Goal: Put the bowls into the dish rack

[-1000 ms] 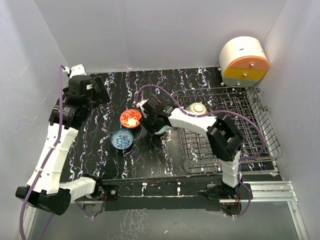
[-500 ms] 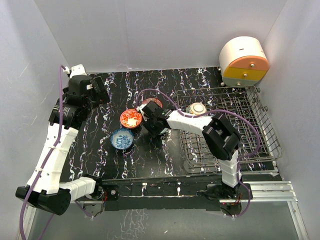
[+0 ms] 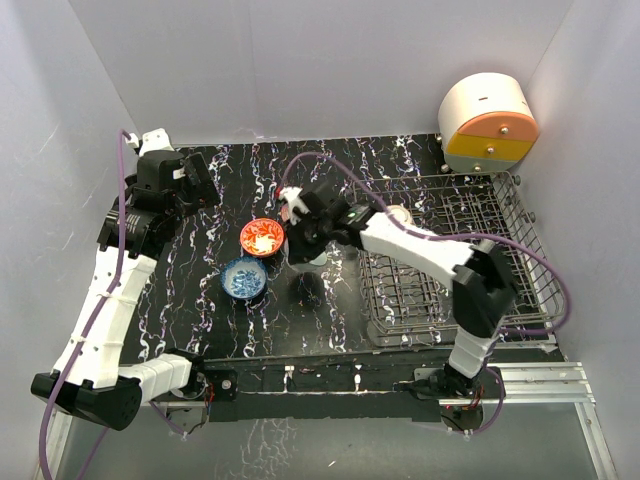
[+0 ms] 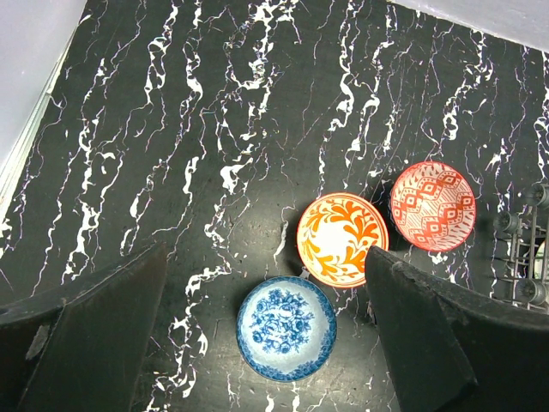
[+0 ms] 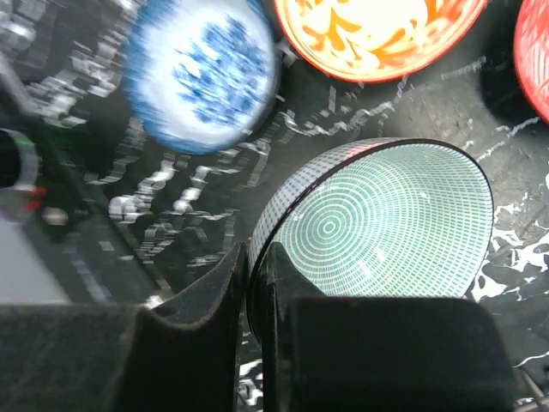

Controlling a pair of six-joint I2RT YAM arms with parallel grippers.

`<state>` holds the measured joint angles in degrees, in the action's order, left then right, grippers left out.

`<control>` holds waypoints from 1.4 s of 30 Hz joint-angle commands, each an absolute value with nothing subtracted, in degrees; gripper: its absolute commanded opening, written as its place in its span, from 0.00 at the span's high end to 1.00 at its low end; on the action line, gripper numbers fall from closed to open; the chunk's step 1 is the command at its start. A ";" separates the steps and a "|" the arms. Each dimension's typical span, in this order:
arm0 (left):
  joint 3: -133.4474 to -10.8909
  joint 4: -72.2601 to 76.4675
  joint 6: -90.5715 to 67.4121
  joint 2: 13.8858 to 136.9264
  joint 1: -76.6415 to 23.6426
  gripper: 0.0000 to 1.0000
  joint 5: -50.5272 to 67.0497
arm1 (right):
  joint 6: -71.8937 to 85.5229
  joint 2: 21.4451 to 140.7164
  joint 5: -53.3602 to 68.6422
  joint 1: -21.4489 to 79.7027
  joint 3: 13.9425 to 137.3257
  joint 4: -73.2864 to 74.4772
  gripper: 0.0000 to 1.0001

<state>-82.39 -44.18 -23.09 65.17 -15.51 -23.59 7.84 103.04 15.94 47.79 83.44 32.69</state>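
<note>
My right gripper (image 5: 255,275) is shut on the rim of the pale teal bowl (image 5: 377,223), one finger inside and one outside, and holds it tilted above the table. In the top view that gripper (image 3: 303,240) hangs just right of the orange bowl (image 3: 261,237), with the teal bowl (image 3: 316,256) under it. The blue patterned bowl (image 3: 243,278) and the orange bowl sit on the table; the red-pink bowl (image 4: 432,204) sits beside them. A cream bowl (image 3: 400,213) rests in the grey wire dish rack (image 3: 520,250). My left gripper (image 4: 266,251) is open and empty, high above the bowls.
The white-orange-yellow drawer unit (image 3: 488,122) stands at the back right behind the rack. The black marbled table (image 3: 230,170) is walled in by white panels on the left, back and right. The rack's near left corner (image 3: 375,330) lies close to the right arm.
My right gripper has risen with the teal bowl, lifting it off the table, and the right arm has stretched out higher. The left arm has not moved.
</note>
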 commanded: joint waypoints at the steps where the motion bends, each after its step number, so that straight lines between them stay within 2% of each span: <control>1: -82.33 -44.30 -22.37 63.77 -15.76 0.04 -24.79 | 17.17 90.14 29.14 40.17 82.18 24.69 0.92; 9: -83.03 -43.54 -22.10 65.12 -15.74 0.03 -23.44 | 27.05 77.21 45.89 18.17 68.06 18.17 0.92; 17: -84.62 -43.07 -21.62 67.29 -15.77 0.04 -21.86 | 36.48 70.68 52.80 7.45 54.65 7.43 0.92; 22: -86.19 -42.55 -21.51 69.17 -15.76 0.04 -20.79 | 48.79 70.07 57.40 3.25 43.52 -8.03 0.92; 30: -89.13 -43.23 -22.06 70.77 -15.76 0.03 -19.52 | 59.91 74.48 61.05 -2.70 32.80 -27.10 0.91; 37: -91.58 -44.10 -21.73 71.88 -15.78 0.04 -18.90 | 63.00 83.80 62.73 -4.62 30.83 -38.25 0.90; 42: -92.50 -44.22 -21.97 72.46 -15.75 0.04 -18.89 | 71.32 91.81 64.83 -5.09 28.62 -54.28 0.89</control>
